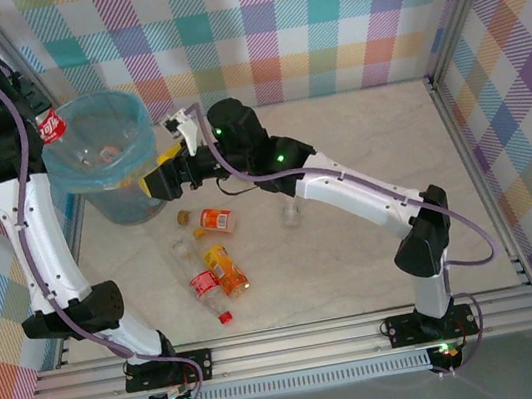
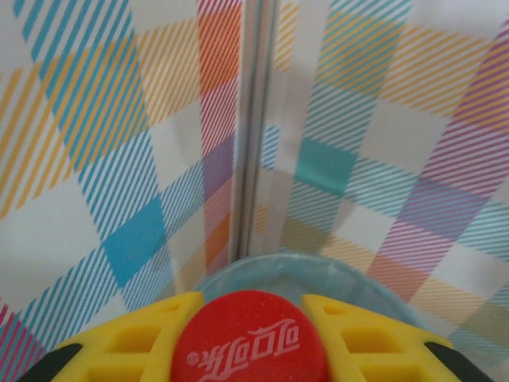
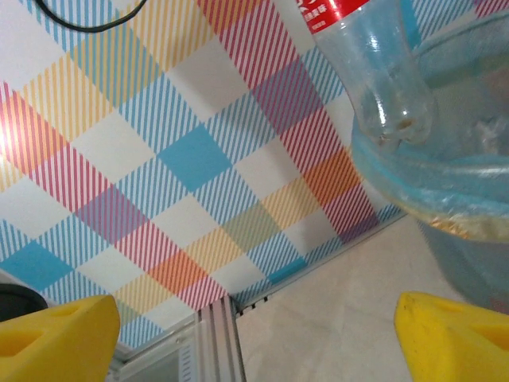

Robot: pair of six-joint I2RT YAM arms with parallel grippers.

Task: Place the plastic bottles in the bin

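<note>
While the left pincer (image 2: 250, 312) is clamped on the red cap end of a red-labelled bottle (image 1: 52, 125), I judge the job to be mid-drop. That bottle hangs at the bin (image 1: 135, 117), over the rim at about ten o'clock of its mouth, and is not yet let go. From the right wrist camera its clear base sits just above the blue liner (image 3: 445, 187). I cannot tell whether it is fully inside the rim line.

My right pincer (image 3: 254, 334) has its jaws apart with nothing between them. It hovers just beside the bin's outer wall at about four o'clock.

Some work looks done. Through the liner I make out a few pale and orange shapes lying in the bin, though too blurred to count.

Plenty is left. On the table (image 1: 379, 273), at roughly five o'clock from the bin, lies a loose cluster:
- an orange-labelled bottle (image 1: 217, 220), nearest the bin;
- an orange bottle (image 1: 227, 270), further toward six o'clock;
- a clear bottle with a red label (image 1: 205, 288), touching the orange bottle.

A faint clear shape (image 1: 292, 217) at three o'clock of the orange-labelled bottle may be one more. By my reckoning the task is partway through, with one bottle about to go in and at least three to fetch.
</note>
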